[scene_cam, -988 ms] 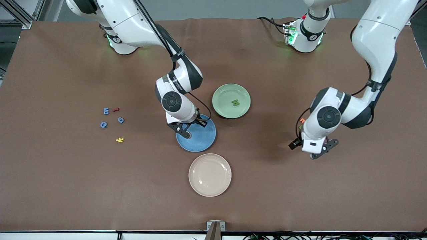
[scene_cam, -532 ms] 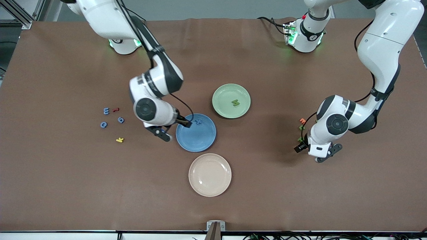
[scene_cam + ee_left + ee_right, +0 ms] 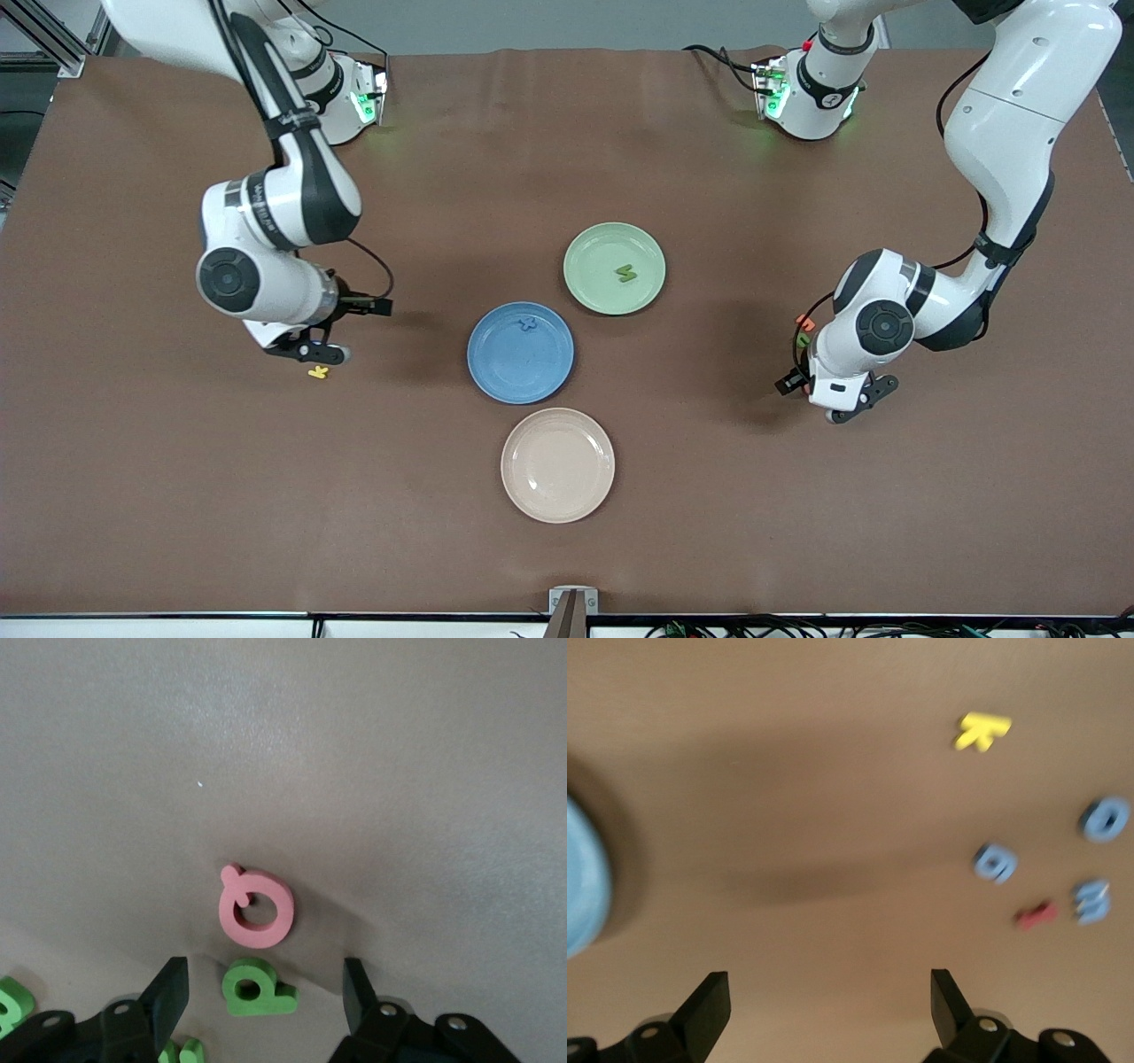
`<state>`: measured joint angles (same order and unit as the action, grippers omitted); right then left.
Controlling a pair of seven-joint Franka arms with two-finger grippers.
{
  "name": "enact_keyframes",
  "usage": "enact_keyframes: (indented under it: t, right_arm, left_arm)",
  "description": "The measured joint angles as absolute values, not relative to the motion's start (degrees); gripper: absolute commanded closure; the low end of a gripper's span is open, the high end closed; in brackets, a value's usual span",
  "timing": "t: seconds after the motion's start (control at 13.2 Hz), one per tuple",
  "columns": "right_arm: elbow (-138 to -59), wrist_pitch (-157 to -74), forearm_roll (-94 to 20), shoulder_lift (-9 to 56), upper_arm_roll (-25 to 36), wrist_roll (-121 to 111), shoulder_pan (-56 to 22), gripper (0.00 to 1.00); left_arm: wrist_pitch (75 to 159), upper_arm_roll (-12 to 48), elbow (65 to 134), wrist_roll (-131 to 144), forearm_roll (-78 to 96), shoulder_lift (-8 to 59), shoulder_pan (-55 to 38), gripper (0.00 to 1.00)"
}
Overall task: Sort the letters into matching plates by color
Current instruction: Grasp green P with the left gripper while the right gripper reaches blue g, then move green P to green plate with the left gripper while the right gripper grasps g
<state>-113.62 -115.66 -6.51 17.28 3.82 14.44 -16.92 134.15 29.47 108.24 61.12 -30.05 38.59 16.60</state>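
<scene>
The blue plate point(image 3: 496, 372) holds one blue letter point(image 3: 528, 323), and the pale green plate point(image 3: 589, 244) holds one green letter point(image 3: 626, 274). My right gripper point(image 3: 828, 992) is open and empty, hanging over the table beside the loose blue letters point(image 3: 996, 862), point(image 3: 1104, 819), point(image 3: 1091, 901). The front view hides these under the right arm. My left gripper point(image 3: 263, 992) is open and low, its fingers on either side of a green letter point(image 3: 257, 988) without touching it. Two more green letters point(image 3: 9, 1005), point(image 3: 182, 1051) lie close by.
A pink letter point(image 3: 257, 908) lies right beside the green one. A yellow K point(image 3: 317, 372) and a red letter point(image 3: 1035, 915) lie among the blue ones. An orange letter point(image 3: 804, 322) sits by the left arm. The beige plate point(image 3: 557, 509) is nearest the front camera.
My right arm swung away from the blue plate to the letters at its end of the table, leaving a blue letter in that plate. My left gripper shifted slightly over the green letters.
</scene>
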Motion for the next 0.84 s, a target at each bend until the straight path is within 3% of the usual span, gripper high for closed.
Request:
enact_keyframes:
  t: [0.46,0.68,0.84]
  right_arm:
    - [-125.6,-133.0,-5.4,17.3,3.8,3.7,-11.8,0.0]
    - [-126.5,-135.6,-5.4,17.3,3.9,2.8,-8.0,0.01]
    - [-127.0,-136.3,-5.3,17.4,3.9,2.8,-6.6,0.03]
  left_arm:
    - [134.2,29.7,108.4,61.0,-30.1,38.6,16.6,0.42]
    - [134.3,29.8,108.5,61.0,-30.1,38.6,16.6,0.57]
    - [134.3,29.9,108.7,60.9,-30.1,38.6,16.6,0.75]
